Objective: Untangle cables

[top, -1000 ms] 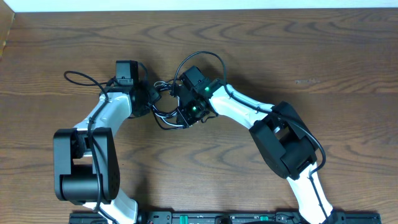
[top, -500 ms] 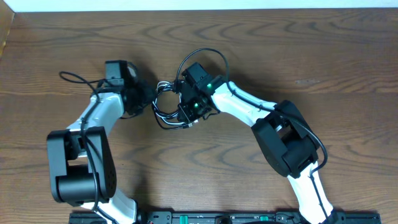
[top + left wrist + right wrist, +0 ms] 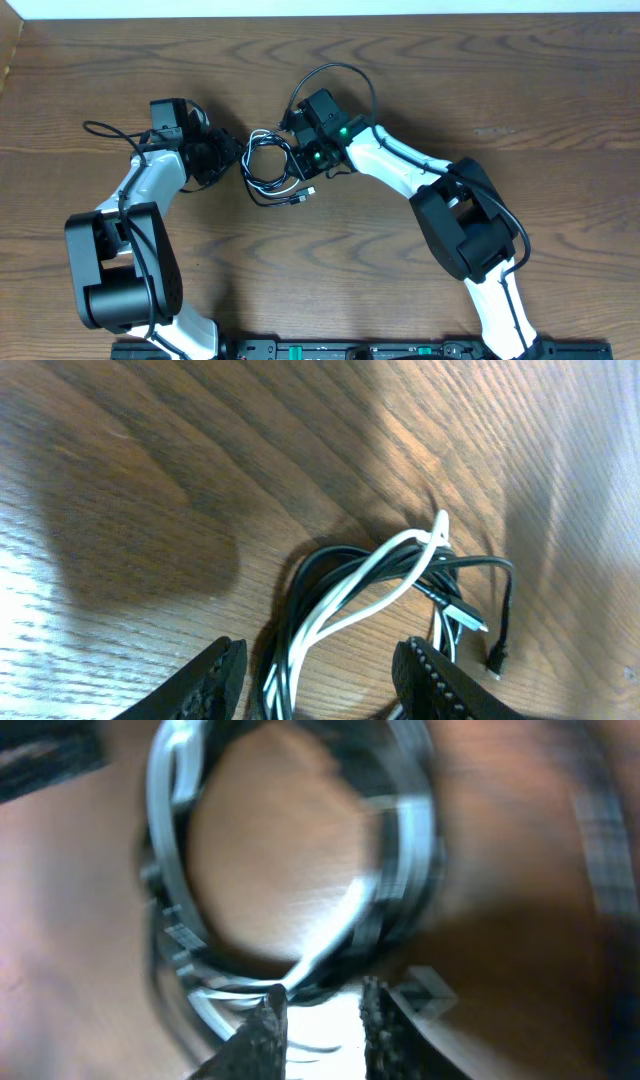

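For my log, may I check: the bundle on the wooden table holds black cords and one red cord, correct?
Not quite: the light cord is white, not red, as the left wrist view shows. It does lie bundled with black cords on the wooden table.

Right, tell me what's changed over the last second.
The left gripper barely moved, staying beside the cables, which still lie as a loose loop between the two arms. The right gripper shifted slightly away from the robot's base, still over the bundle's right edge; blur hides whether it holds a strand. The cables stayed tangled, in about the same spot on the table.
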### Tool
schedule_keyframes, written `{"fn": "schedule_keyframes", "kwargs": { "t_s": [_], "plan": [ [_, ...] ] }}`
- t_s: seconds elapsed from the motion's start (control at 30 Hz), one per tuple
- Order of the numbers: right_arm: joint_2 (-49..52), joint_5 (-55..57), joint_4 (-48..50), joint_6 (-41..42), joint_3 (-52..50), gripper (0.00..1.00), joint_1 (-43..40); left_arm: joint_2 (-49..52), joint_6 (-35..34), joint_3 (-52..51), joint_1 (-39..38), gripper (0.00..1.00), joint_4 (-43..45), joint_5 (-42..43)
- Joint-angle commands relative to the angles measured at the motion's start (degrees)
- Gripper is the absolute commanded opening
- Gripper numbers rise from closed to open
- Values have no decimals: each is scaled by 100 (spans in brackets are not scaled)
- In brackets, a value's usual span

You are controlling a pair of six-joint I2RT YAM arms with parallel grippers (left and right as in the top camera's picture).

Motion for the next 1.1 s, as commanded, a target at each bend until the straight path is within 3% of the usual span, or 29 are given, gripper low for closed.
{"fn": "schedule_keyframes", "kwargs": {
  "t_s": [0.0,0.17,0.37,0.47,0.5,0.67,0.9,0.97,1.07],
  "plan": [
    [-164,719,33,426,37,25,-13,37,205,74,11,52,20,181],
    [28,1108,361,428,15,29,129,37,564,74,11,53,83,181],
    [378,1073,979,404,15,25,317,37,807,74,11,53,98,181],
    [520,1091,1150,402,15,14,332,37,807,74,11,53,94,181],
    [549,1091,1303,393,15,1,317,37,826,74,11,53,85,181],
    [549,1086,2116,-306,15,1,173,37,999,74,13,53,70,181],
    [549,334,2719,-372,28,1,-280,37,1161,74,15,53,-11,-55],
    [549,-313,2728,-278,39,9,-435,37,1158,74,15,53,-9,-57],
    [535,-1305,2706,-109,39,33,-621,37,1137,74,11,53,-4,-57]
  ]
}}
